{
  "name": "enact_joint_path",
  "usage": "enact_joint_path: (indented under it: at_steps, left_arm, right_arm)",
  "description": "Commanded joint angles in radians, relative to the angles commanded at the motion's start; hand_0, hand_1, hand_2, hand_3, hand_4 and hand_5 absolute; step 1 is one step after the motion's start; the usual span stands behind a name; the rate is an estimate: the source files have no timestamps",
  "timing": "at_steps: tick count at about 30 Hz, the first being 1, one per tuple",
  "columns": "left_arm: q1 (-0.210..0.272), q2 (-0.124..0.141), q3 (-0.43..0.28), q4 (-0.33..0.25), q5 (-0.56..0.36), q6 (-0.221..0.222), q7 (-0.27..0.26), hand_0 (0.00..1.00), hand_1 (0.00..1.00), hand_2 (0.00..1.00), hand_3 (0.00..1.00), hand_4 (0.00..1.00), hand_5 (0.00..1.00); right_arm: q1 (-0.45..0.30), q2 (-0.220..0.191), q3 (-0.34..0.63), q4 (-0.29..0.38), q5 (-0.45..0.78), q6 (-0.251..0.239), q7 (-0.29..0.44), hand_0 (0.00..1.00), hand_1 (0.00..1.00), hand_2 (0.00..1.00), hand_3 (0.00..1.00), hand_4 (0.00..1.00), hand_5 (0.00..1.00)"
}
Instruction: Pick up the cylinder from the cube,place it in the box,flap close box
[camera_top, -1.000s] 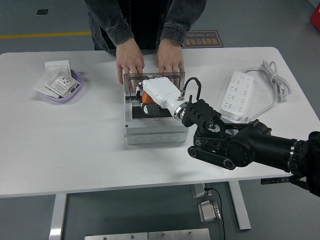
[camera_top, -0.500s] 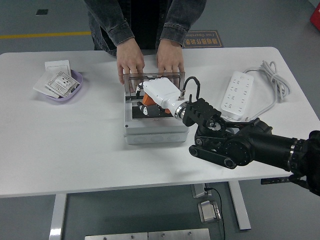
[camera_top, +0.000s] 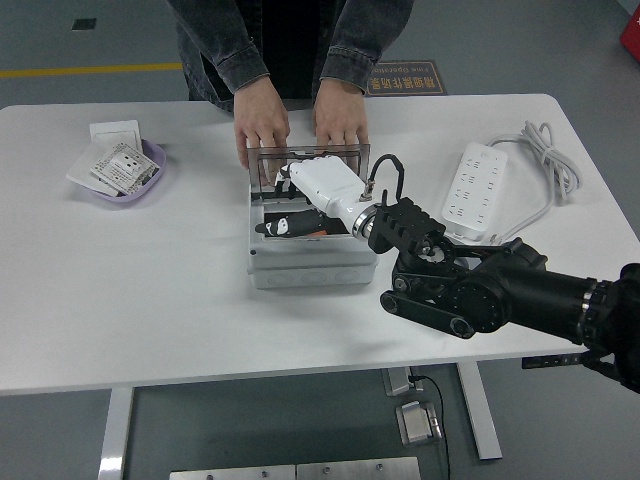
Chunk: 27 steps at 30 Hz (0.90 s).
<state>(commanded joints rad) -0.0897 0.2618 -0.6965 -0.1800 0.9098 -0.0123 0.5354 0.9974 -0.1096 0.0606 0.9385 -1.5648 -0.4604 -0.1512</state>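
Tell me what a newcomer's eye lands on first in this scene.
First comes the robot's right hand, white-shelled on a bulky black arm, reaching into the open grey box at the table's middle. Just behind it, a person's two hands press on the box's raised clear lid. Off to the sides sit a purple bowl of packets at far left and a white power strip at right.

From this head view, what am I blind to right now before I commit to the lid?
- Right hand: its fingers sit under its white shell, inside the box; open or shut is not visible.
- Cylinder: hidden or not separable from the dark items in the box.
- Lid: clear, upright, partly covered by the person's hands.
- Left arm: not in view.
- Papers in purple bowl: print too small.
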Motion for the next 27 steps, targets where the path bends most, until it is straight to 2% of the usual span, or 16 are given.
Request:
enact_joint_path:
  at_steps: [5, 10, 15, 19, 27]
  left_arm:
    - [0.005, -0.004, -0.012, 0.000, 0.009, -0.002, 0.005, 0.610, 0.706, 0.657, 0.641, 0.710, 0.264]
    - [0.011, -0.008, -0.023, 0.000, 0.014, -0.002, 0.009, 0.610, 0.706, 0.657, 0.641, 0.710, 0.264]
    - [0.012, -0.008, -0.032, 0.000, 0.022, -0.003, 0.011, 0.610, 0.704, 0.652, 0.640, 0.703, 0.254]
    - [0.008, -0.006, -0.025, 0.000, 0.016, -0.003, 0.010, 0.609, 0.704, 0.650, 0.635, 0.699, 0.245]
    - [0.002, -0.004, -0.011, 0.000, 0.003, -0.003, 0.009, 0.608, 0.703, 0.645, 0.633, 0.694, 0.238]
  right_arm:
    - [-0.017, -0.045, 0.051, 0.082, -0.007, 0.002, -0.023, 0.212, 0.329, 0.477, 0.515, 0.996, 0.711]
    - [-0.036, -0.115, 0.140, 0.198, -0.020, 0.017, -0.053, 0.212, 0.329, 0.477, 0.515, 0.996, 0.711]
    - [-0.015, -0.152, 0.225, 0.274, -0.038, 0.035, -0.071, 0.205, 0.319, 0.471, 0.503, 0.996, 0.719]
    - [0.025, -0.150, 0.259, 0.237, -0.029, 0.042, -0.072, 0.197, 0.312, 0.468, 0.505, 0.992, 0.724]
    - [0.105, -0.089, 0.229, 0.061, 0.082, 0.047, -0.041, 0.198, 0.317, 0.457, 0.506, 0.988, 0.728]
